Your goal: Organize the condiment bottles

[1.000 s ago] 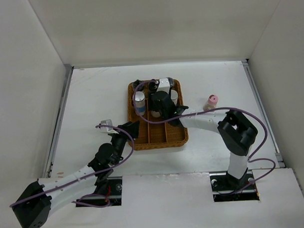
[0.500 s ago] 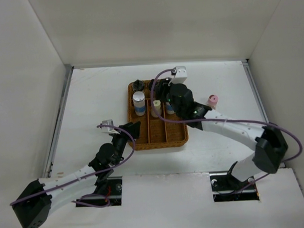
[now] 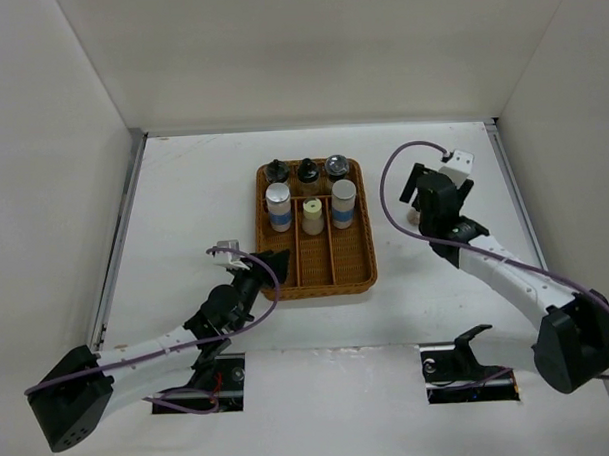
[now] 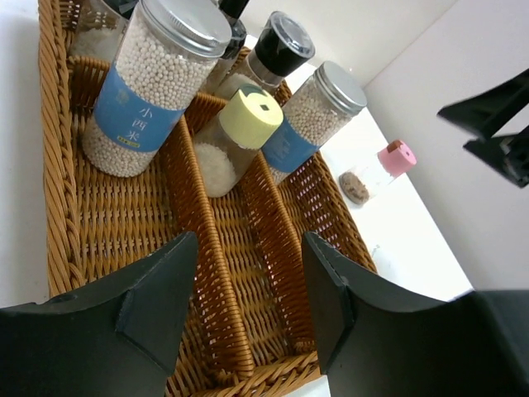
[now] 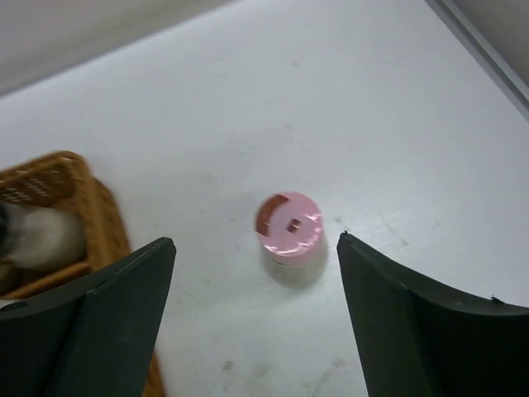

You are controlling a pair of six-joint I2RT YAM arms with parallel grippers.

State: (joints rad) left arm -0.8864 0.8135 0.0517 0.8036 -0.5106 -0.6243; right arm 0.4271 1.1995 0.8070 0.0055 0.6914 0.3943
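Six condiment bottles stand in the back half of the brown wicker tray (image 3: 354, 276). Three dark- or silver-capped ones (image 3: 308, 171) form the back row. In front of them are a blue-banded jar (image 3: 279, 206) (image 4: 153, 87), a yellow-capped shaker (image 3: 313, 217) (image 4: 240, 128) and a second blue-banded jar (image 3: 344, 203) (image 4: 314, 116). A pink-capped bottle (image 5: 289, 227) (image 4: 395, 157) stands on the table right of the tray. My right gripper (image 5: 254, 241) (image 3: 424, 206) hovers open above it, hiding it in the top view. Open and holding nothing, my left gripper (image 4: 248, 281) (image 3: 271, 261) sits at the tray's near left corner.
White walls close in the table on three sides. A metal rail (image 3: 519, 205) runs along the right edge, close to my right arm. The front halves of the tray's three lanes (image 4: 240, 256) hold nothing.
My right arm has swung out of the tray to the right, over the pink-capped bottle, and its jaws have widened. The second blue-banded jar now stands free in the tray. The left arm has barely moved.
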